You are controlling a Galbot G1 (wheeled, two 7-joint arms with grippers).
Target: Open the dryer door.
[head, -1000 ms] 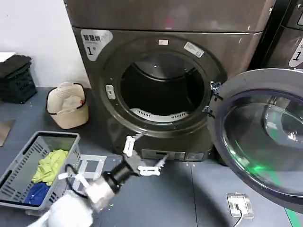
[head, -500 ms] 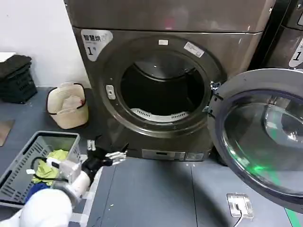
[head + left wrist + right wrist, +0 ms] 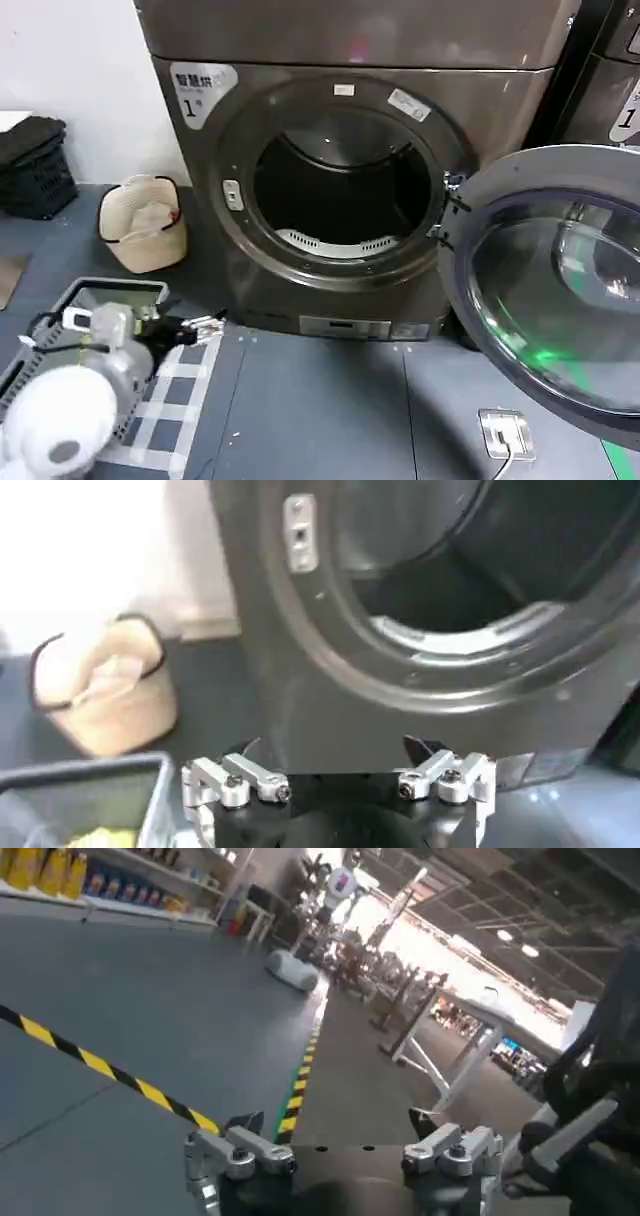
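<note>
The dryer door (image 3: 555,295), a large round panel with a wide chrome rim and dark tinted glass, stands swung fully out to the right of the bronze-grey metallic dryer (image 3: 350,130), hinged at the right edge of the round drum opening (image 3: 340,190). Its glass face is tilted toward the head camera, and the dark drum behind the opening lies exposed. By this position the task appears complete.

The left gripper (image 3: 195,325) sits low over the grey floor, in front of the machine's lower left corner and well apart from the door, which stands clear of the opening to its right. In the left wrist view the left gripper (image 3: 338,780) has its two fingers spread wide, holding nothing, and faces the lower front panel beneath the opening.

Beside the left arm lies a grey slatted plastic laundry basket (image 3: 120,292); farther back stands a beige soft hamper (image 3: 145,225).

The right gripper (image 3: 340,1153), also spread and empty, looks away across an open hall floor marked with a yellow-and-black striped line (image 3: 110,1073). Any further push on the door would probably suit the arm on the door's own side.
</note>
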